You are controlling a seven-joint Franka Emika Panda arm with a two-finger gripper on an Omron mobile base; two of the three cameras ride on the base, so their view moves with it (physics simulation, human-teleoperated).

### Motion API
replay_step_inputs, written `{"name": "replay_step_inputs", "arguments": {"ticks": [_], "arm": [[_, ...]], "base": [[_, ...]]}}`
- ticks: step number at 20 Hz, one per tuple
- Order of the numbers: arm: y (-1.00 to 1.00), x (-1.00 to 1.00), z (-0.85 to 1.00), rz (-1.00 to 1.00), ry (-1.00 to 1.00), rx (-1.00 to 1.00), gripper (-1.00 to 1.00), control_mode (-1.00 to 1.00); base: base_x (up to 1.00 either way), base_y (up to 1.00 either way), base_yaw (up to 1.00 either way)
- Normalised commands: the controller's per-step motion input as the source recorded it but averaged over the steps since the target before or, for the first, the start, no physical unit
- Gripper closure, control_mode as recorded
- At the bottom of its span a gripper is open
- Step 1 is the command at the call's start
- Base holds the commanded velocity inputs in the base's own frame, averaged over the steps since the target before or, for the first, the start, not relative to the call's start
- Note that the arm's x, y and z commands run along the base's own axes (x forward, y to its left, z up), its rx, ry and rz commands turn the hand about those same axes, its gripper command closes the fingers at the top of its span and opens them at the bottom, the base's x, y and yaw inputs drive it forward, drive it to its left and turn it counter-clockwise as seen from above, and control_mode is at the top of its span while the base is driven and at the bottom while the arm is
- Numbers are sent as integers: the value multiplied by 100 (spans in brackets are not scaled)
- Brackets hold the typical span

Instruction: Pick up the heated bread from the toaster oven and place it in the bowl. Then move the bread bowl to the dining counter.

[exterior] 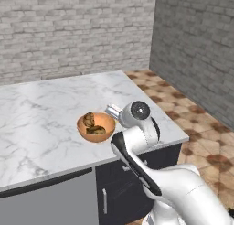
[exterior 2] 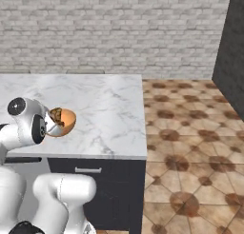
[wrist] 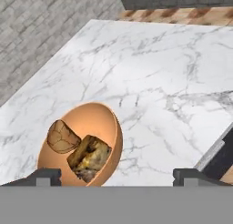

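Note:
The orange-tan bowl [exterior: 106,123] [exterior 2: 68,119] [wrist: 93,120] rests on the white marble dining counter [exterior: 45,105] [exterior 2: 109,109] [wrist: 159,68], near its front edge and free corner. Inside it, the rounded tan heated bread [wrist: 62,136] [exterior: 89,119] lies against a darker, longer bread piece [wrist: 91,155] [exterior: 96,130]. My gripper [wrist: 117,178] [exterior: 111,111] is open just beside the bowl's right rim. Its two dark fingertips [wrist: 43,176] stand wide apart and hold nothing. The toaster oven is out of view.
Dark cabinet fronts [exterior: 119,187] [exterior 2: 100,190] sit under the counter. Brown tiled floor [exterior 2: 190,147] lies to the right of the counter's corner. A white brick wall [exterior: 68,32] runs behind, and a dark grey one [exterior: 196,45] stands on the right.

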Motion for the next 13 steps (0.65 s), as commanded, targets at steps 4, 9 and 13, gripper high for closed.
{"name": "replay_step_inputs", "arguments": {"ticks": [4, 9, 13], "arm": [[-57, -100, 66, 0, -27, 5, -100, -100], [-54, -100, 87, 2, -31, 9, -100, -100], [-15, -48, 49, 0, -20, 5, -100, -100]], "base": [[0, 0, 0], [0, 0, 0], [0, 0, 0]]}}
